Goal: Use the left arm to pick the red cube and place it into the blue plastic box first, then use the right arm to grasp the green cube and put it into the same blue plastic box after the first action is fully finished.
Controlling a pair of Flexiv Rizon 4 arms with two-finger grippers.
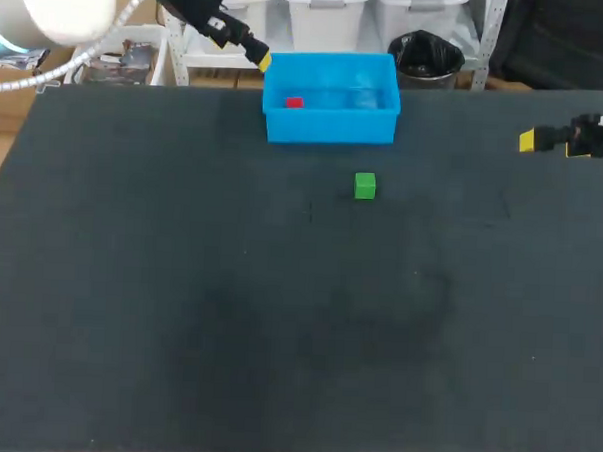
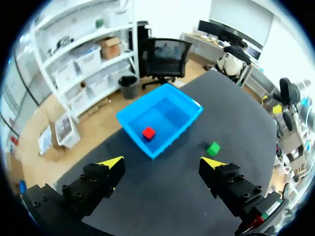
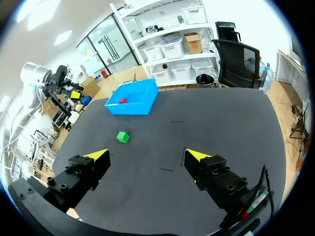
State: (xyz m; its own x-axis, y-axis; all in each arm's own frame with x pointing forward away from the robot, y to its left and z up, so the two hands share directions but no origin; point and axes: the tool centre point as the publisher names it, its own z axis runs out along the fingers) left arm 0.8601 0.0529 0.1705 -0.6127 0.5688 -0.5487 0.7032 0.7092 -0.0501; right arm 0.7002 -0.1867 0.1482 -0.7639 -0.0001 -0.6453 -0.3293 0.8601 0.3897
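The red cube (image 1: 294, 103) lies inside the blue plastic box (image 1: 331, 124) at the table's far middle, near the box's left end. In the left wrist view the red cube (image 2: 148, 132) sits in the box (image 2: 132, 126) ahead of my open, empty left gripper (image 2: 163, 162). My left gripper (image 1: 261, 58) hovers just left of the box's far corner. The green cube (image 1: 364, 186) rests on the table in front of the box. My right gripper (image 1: 526, 141) hangs at the far right, open and empty (image 3: 147, 156), with the green cube (image 3: 122, 137) and the box (image 3: 132, 107) well ahead of it.
The dark table (image 1: 278, 315) stretches wide in front of the cubes. The table's far edge runs just behind the box.
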